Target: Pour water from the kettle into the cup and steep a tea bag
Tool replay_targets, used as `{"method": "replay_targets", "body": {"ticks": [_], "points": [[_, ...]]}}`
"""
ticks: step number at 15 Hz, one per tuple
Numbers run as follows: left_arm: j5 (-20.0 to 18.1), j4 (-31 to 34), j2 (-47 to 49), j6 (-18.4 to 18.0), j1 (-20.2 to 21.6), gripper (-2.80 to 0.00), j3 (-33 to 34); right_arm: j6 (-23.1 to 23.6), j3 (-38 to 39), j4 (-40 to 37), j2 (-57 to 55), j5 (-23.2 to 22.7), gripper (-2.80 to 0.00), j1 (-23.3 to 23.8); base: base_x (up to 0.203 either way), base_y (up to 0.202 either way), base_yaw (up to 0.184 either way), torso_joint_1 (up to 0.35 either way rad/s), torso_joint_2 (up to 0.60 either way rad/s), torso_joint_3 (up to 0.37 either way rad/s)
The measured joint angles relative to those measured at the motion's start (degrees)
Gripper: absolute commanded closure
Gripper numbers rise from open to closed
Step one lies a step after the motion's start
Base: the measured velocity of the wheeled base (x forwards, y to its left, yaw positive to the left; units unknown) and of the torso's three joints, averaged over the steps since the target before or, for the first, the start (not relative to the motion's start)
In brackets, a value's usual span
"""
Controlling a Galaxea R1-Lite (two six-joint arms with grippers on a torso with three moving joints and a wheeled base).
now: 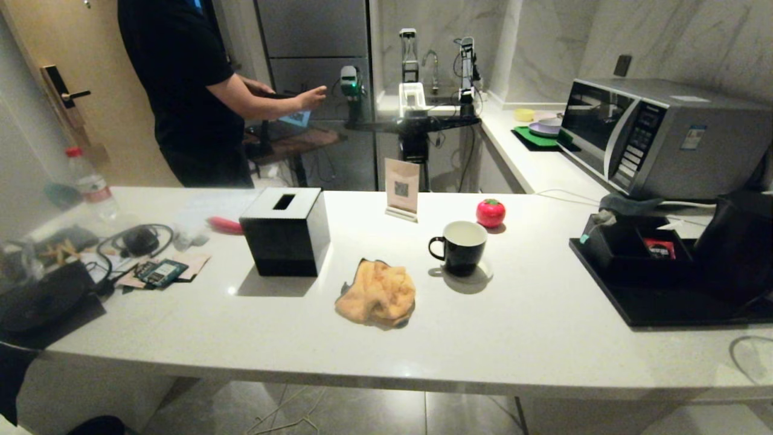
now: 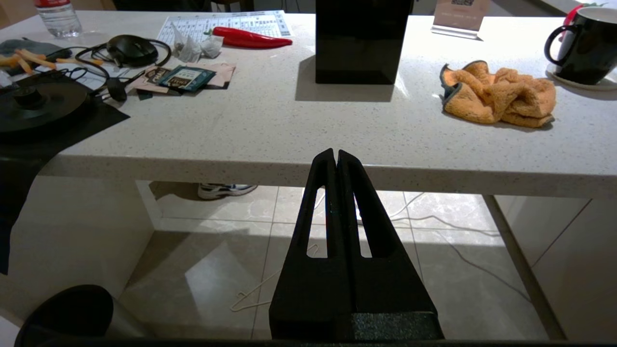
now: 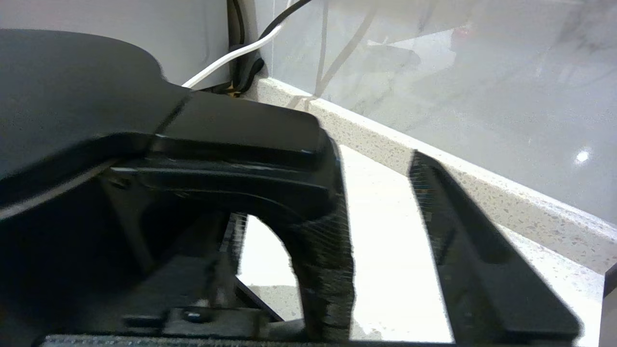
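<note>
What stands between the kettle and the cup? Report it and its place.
The low black compartment box on its black tray lies between the large matte black plastic kettle and the black ceramic mug. Beyond the tray only bare white counter shows. The small red tomato-shaped object sits behind the mug, off that line.

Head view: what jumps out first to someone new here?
The orange cloth crumpled mid-counter, with the black mug just to its right and a red tomato-shaped thing behind the mug. A black box stands left of the cloth. At the far right edge the dark kettle sits on a black tray, and the right wrist view shows the right hand open at its handle.
</note>
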State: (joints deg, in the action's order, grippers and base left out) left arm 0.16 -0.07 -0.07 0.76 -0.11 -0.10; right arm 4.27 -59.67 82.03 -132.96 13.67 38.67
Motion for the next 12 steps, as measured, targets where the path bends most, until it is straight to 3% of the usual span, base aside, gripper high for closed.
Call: {"method": "replay_targets", "body": {"ticks": [6, 12], "points": [[0.02, 0.0, 0.02, 0.0, 0.01, 0.0, 0.0, 0.1, 1.53, -0.29, 1.53, 0.02, -2.8, -0.09, 0.0, 0.0, 0.0, 0.0, 0.0, 0.0], [0.0, 0.0, 0.0, -0.02, 0.0, 0.0, 0.0, 0.11, 8.19, 0.81, 5.78, 0.0, -2.8, 0.35, 0.0, 0.0, 0.0, 0.0, 0.0, 0.0]]}}
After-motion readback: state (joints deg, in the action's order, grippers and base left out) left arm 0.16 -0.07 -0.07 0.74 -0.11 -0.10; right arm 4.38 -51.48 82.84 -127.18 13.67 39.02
